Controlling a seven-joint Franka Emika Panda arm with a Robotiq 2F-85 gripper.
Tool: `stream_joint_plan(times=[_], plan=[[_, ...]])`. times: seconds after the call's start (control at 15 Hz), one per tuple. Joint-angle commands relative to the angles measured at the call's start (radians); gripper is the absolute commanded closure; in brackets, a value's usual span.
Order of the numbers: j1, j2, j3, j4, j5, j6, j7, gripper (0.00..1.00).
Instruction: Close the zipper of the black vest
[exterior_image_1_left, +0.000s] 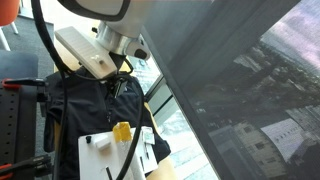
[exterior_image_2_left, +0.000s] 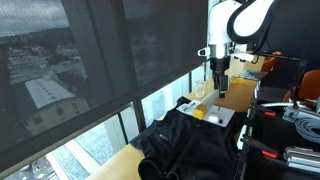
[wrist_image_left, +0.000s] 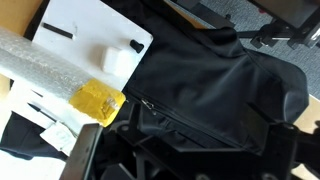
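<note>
Reader: Progress on the closure: how much is done?

Legend: None that shows. Black vest (wrist_image_left: 220, 90) lies crumpled across the centre and right of the wrist view, on the wooden surface (wrist_image_left: 18, 12). Zipper (wrist_image_left: 150, 104) appears as a thin line running from centre-left, near a yellow block (wrist_image_left: 97, 100), toward the lower right. Whether its teeth are joined cannot be told.

Reader: Claw?

Legend: Claw (exterior_image_2_left: 219, 88) hangs in the upper right of an exterior view, above the surface and clear of the fabric. Fingers (wrist_image_left: 85, 152) stand near the lower corners of the wrist view, spread wide, with nothing held between them.

Reader: Work left?

Legend: By judgement, all of it: descend to the line, find and pinch the slider, then draw it toward the collar. White sheet (wrist_image_left: 90, 30) and bubble wrap roll (wrist_image_left: 40, 65), upper left, play no part.
</note>
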Motion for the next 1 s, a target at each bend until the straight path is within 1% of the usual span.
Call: stream_joint_plan(times=[0.0,0.27,0.47,0.67,0.93], plan=[[-0.035,0.15,0.03,0.079,-0.029,0.057,0.01,0.0],[-0.031,0.301,0.03,0.165,-0.097,0.133,0.058,0.0],[-0.028,0.385,0.034,0.255,-0.109,0.171,0.105,0.0],[-0.035,0.388,0.052,0.286,-0.087,0.193,0.135,0.0],[-0.029,0.378,0.062,0.274,-0.091,0.208,0.173,0.0]])
